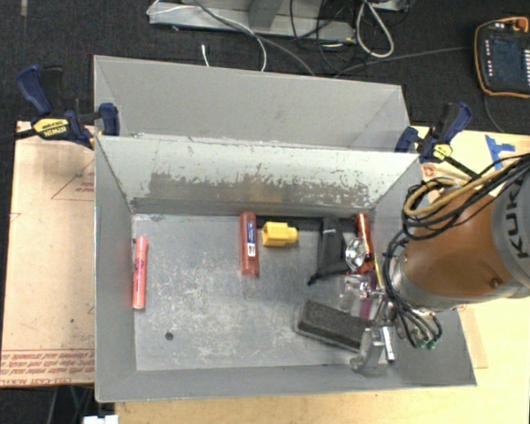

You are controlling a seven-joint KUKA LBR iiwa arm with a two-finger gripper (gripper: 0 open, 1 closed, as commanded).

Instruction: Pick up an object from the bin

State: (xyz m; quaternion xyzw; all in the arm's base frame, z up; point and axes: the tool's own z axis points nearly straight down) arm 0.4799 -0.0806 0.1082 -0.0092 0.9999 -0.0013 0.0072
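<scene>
"Camera view is showing the gripper (spread or closed, I cannot tell) hanging – dark grey block lying just left of it."
"Descending off-centre, it's risking shoving the block away."

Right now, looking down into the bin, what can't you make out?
All in the camera view.
Black angular thing: right part behind the gripper.
Orange stick: lower end behind the gripper.
Dark block: right end under the gripper.
Red tube: label too small to read.
</scene>
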